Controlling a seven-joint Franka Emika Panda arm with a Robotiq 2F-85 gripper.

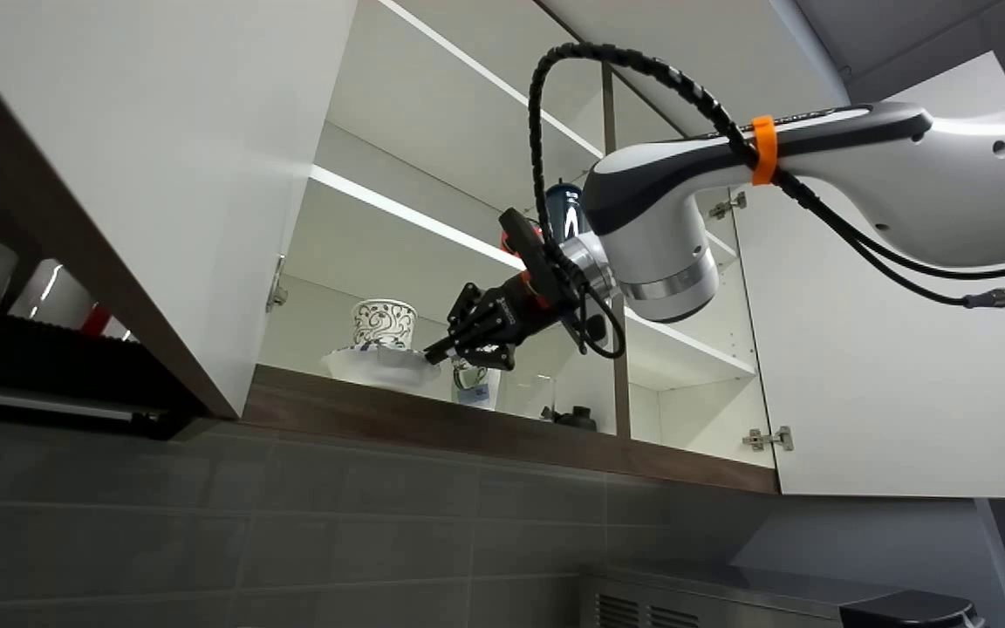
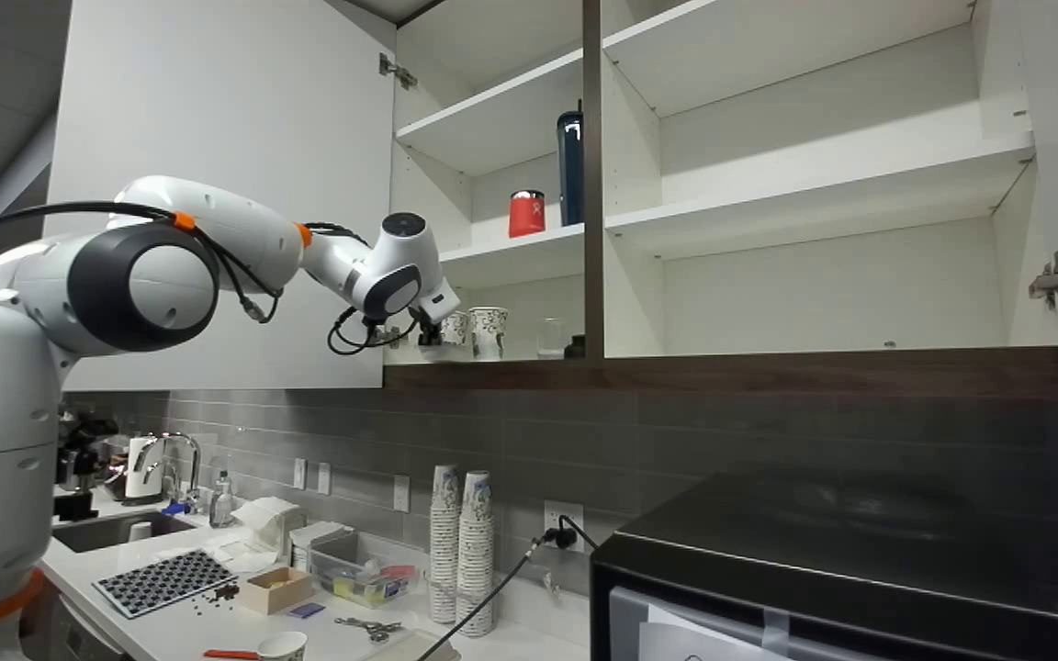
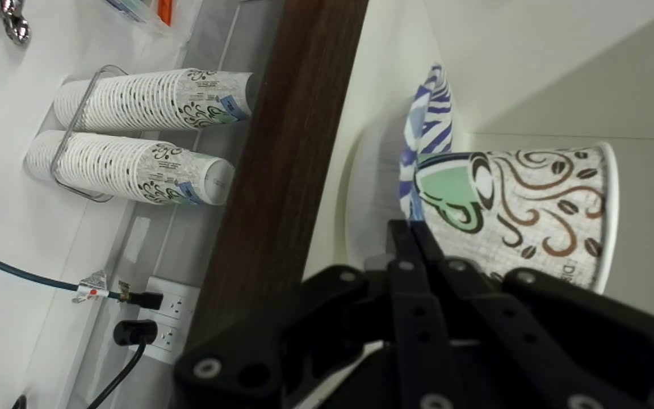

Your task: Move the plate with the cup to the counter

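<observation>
Plate (image 3: 373, 187), one, in wall cabinet (image 1: 502, 429), cup (image 3: 531, 210) standing in it; jaws apparently clamped on plate's rim; grasp judged complete, lift not discernible, removal and setting-down on counter surface (image 2: 171, 633) outstanding.

Room above cup (image 1: 385, 323), below shelf (image 1: 415, 216)

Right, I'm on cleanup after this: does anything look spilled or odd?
Yes: in an exterior view, small dark bits lie loose on the counter beside the tan box. They look spilled, being scattered with no container around them. The cup, standing in the plate, shows no visible damage.
</observation>
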